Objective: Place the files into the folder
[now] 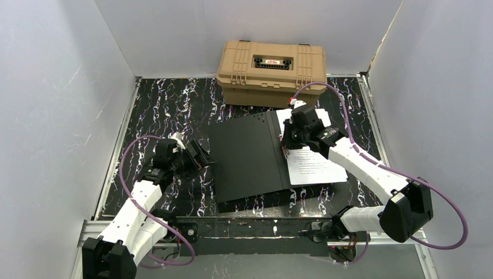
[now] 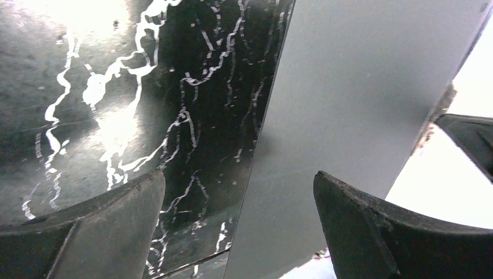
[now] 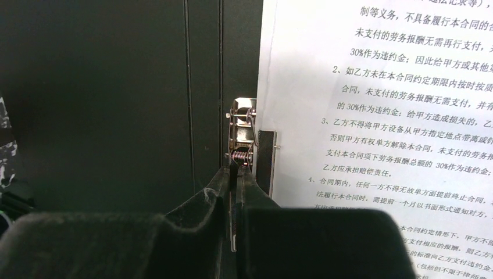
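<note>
The folder (image 1: 247, 157) lies open on the table, its black inside facing up. The files (image 1: 317, 165), white sheets of printed text, rest on its right half. In the right wrist view the files (image 3: 395, 104) sit just right of the metal spring clip (image 3: 243, 125) at the folder's (image 3: 104, 104) spine. My right gripper (image 3: 235, 174) is shut on the clip's thin metal lever, and in the top view this right gripper (image 1: 286, 142) stands over the spine. My left gripper (image 1: 203, 158) is open at the folder's left edge. From the left wrist, that cover edge (image 2: 349, 104) runs between the spread fingers of the left gripper (image 2: 239, 197).
A tan plastic hard case (image 1: 271, 65) stands closed at the back of the table, just behind the folder. The tabletop (image 1: 168, 110) is black with white marbling, with grey walls on the left, right and back.
</note>
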`<state>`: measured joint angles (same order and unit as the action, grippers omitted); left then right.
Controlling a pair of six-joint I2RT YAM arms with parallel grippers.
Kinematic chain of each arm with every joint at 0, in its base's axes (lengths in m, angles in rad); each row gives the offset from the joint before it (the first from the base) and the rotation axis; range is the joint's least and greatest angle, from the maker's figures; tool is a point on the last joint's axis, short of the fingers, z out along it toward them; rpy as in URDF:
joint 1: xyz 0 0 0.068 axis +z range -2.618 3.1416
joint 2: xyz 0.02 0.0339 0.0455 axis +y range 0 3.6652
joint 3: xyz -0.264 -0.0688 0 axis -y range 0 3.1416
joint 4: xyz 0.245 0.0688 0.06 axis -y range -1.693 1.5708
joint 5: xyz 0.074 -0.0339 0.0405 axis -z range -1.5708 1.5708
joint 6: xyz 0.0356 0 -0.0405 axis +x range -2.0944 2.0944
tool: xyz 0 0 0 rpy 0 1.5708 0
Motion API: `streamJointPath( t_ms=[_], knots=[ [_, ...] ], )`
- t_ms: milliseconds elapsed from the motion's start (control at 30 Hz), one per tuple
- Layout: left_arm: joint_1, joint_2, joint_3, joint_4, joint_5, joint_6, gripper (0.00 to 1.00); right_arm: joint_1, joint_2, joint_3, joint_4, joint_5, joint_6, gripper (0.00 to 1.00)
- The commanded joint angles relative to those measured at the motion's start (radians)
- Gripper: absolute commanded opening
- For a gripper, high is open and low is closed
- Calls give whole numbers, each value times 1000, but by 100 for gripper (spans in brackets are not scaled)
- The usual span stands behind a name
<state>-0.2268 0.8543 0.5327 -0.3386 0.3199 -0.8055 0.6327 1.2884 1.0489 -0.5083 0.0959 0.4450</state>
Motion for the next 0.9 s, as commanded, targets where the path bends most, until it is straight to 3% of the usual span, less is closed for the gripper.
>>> streamJointPath(
  t_ms=[0, 267, 500, 867],
  knots=[
    [64, 2, -52, 144, 215, -58, 98, -30, -53, 16, 32, -125, 0, 1],
    [112, 30, -119, 359, 391, -161, 98, -48, -52, 22, 52, -221, 25, 1],
    [119, 33, -132, 414, 441, -191, 85, -53, -49, 25, 63, -254, 35, 1],
    [120, 13, -112, 404, 467, -210, 19, -55, -37, 12, 80, -260, 41, 1]
  ],
)
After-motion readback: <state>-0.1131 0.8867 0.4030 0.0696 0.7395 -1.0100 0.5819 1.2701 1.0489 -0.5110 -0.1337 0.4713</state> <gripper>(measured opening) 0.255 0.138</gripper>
